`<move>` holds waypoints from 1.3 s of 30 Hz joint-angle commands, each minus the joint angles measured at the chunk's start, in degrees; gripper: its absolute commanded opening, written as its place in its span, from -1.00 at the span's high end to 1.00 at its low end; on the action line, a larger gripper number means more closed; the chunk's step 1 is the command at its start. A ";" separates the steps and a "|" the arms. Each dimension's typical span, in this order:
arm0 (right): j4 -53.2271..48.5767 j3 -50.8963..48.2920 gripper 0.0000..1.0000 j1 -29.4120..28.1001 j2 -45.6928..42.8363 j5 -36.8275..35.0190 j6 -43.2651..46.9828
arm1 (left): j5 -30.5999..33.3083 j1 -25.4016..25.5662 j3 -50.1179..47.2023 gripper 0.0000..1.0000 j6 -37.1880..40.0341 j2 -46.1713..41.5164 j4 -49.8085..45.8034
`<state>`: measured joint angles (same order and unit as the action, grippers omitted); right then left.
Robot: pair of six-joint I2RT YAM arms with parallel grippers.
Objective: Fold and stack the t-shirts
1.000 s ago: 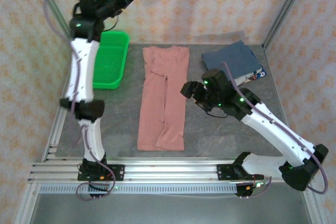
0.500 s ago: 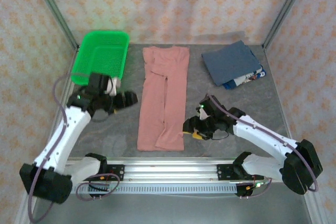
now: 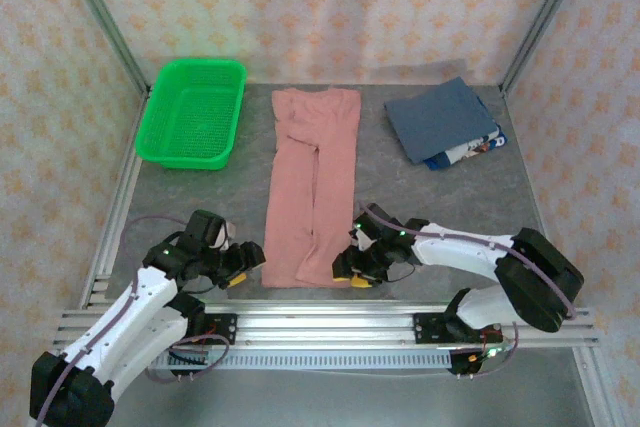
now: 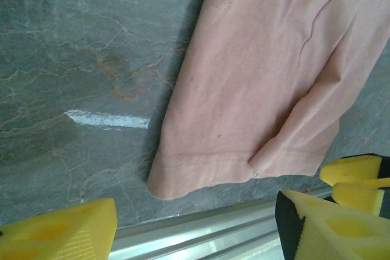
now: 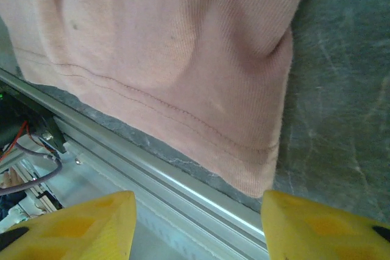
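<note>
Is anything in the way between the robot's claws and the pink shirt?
Nothing visible is. The left claw and right claw hang open right by the pink shirt's near corners, with just gray table between.

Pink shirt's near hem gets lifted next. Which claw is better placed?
Right, by a little. The right claw sits at the near-right corner of the pink shirt, the hem framed between its open jaws. The left claw, also open, lies beside the near-left corner, apart from the cloth.
</note>
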<state>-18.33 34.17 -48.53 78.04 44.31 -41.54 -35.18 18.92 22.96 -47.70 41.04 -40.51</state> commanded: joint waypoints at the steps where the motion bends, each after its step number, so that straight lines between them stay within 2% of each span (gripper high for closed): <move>1: 2.84 -0.78 -0.13 -0.93 1.38 -1.53 -1.13 | -0.44 0.83 -2.60 -0.39 -4.59 -0.17 6.83; 9: 3.05 -0.87 -0.16 -0.97 2.57 -4.51 -1.96 | -1.04 3.29 -9.17 -0.28 -8.87 1.95 16.42; 15: 4.02 -0.52 -0.14 -1.04 4.16 -5.58 -2.06 | -0.04 6.46 -10.11 -0.25 -10.47 8.18 23.86; 23: 6.32 -0.49 0.12 -1.04 6.19 -6.00 -2.64 | 1.87 14.80 -6.17 -0.12 -12.23 23.10 34.96; 27: 6.12 0.71 0.44 -1.01 7.28 -6.21 -2.35 | 3.10 16.70 -3.05 0.06 -12.13 29.27 37.16; 29: 5.13 1.05 0.62 -1.04 7.00 -6.76 -2.27 | 3.63 18.37 0.69 0.24 -11.98 32.05 37.73; 32: 3.46 1.16 0.86 -1.01 5.87 -6.65 -1.91 | 4.99 19.57 6.04 0.55 -9.69 35.22 32.76; 35: -0.15 1.84 0.90 -1.01 3.97 -6.79 -1.03 | 7.23 19.84 6.44 0.76 -9.85 33.29 28.47; 39: -4.09 1.82 0.91 -1.04 0.63 -7.03 -0.33 | 8.94 19.93 4.71 0.87 -9.85 27.53 23.01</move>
<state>-17.26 34.74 -49.25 81.36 39.24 -43.20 -26.30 38.57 29.43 -58.00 71.50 -22.39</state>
